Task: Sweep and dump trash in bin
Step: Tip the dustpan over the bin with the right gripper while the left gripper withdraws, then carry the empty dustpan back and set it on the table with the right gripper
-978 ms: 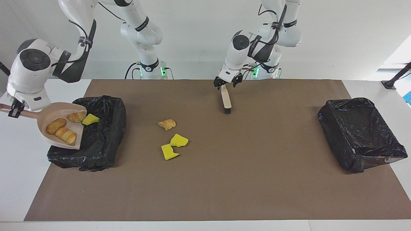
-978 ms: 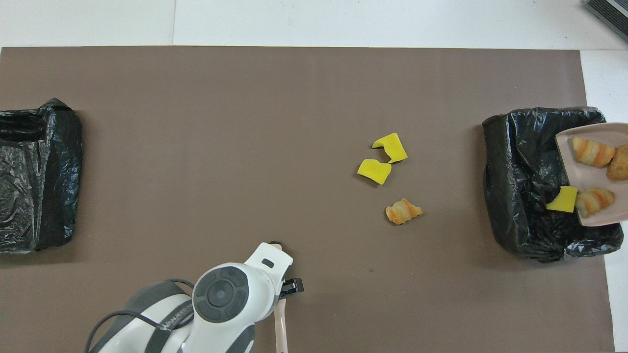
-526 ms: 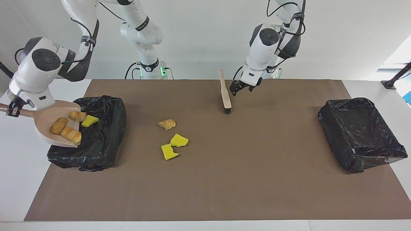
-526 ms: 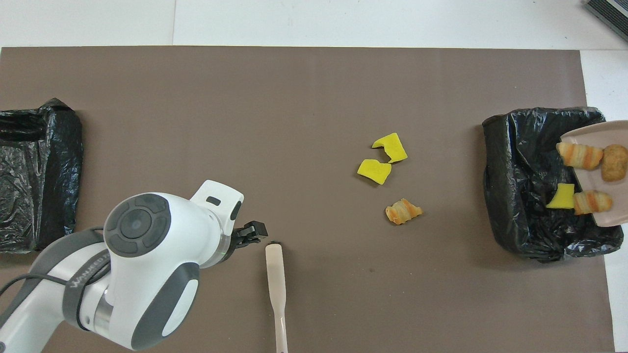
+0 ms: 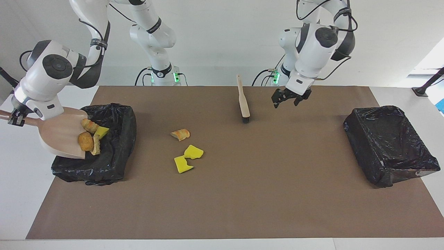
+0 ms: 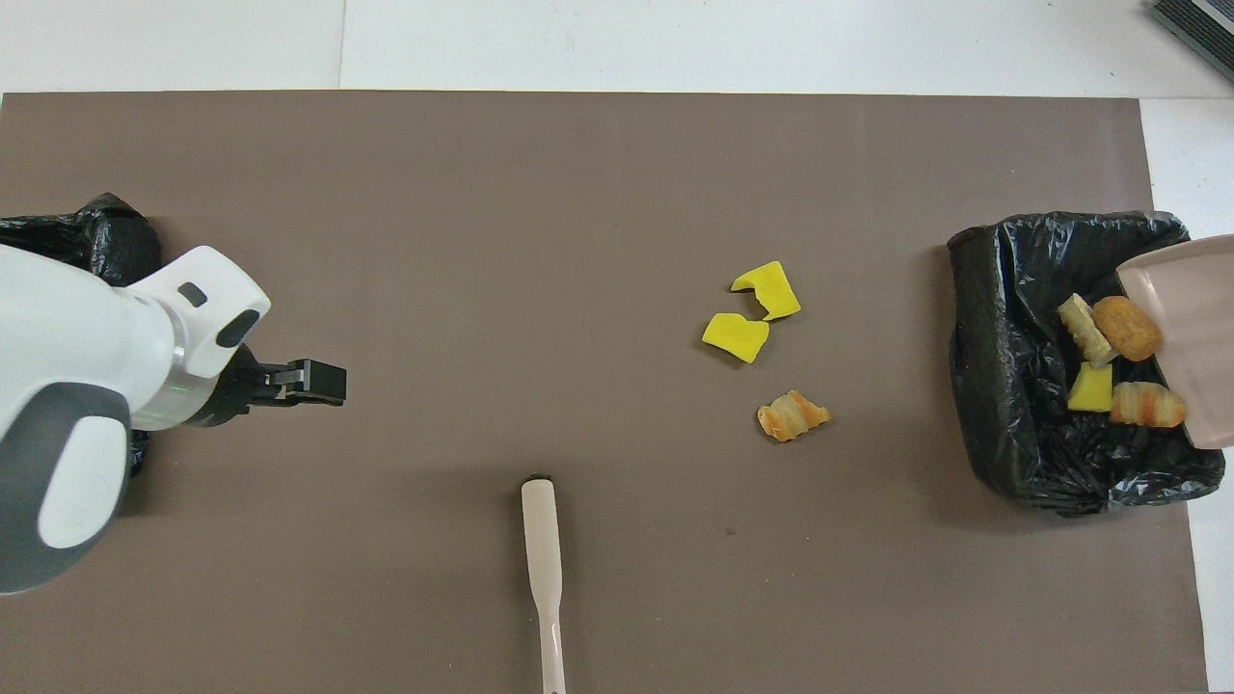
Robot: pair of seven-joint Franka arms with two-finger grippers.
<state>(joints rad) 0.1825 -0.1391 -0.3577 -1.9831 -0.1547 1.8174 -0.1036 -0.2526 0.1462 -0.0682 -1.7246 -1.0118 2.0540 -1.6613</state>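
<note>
My right gripper (image 5: 15, 118) is shut on the handle of the beige dustpan (image 5: 59, 135), which tilts steeply over the black bin (image 5: 126, 132) at the right arm's end. Trash slides off its lip: a brown lump (image 5: 85, 140), two striped bread pieces (image 5: 89, 125) and a yellow sponge chunk (image 5: 102, 132). In the overhead view these scraps (image 6: 1126, 328) hang over the bin (image 6: 998, 318). On the mat lie two yellow sponge pieces (image 5: 193, 151) (image 5: 182, 164) and a bread lump (image 5: 180, 134). My left gripper (image 5: 290, 99) hangs open and empty above the mat, beside the brush (image 5: 243, 100).
The brush (image 6: 542, 540) rests free on the mat, bristle end away from the robots. A second black-lined bin (image 5: 388, 146) stands at the left arm's end. The brown mat (image 5: 263, 194) covers the table between the bins.
My left gripper has left the brush and swung toward the left arm's end. The dustpan has tipped further and its scraps have slid to the lip over the bin.
</note>
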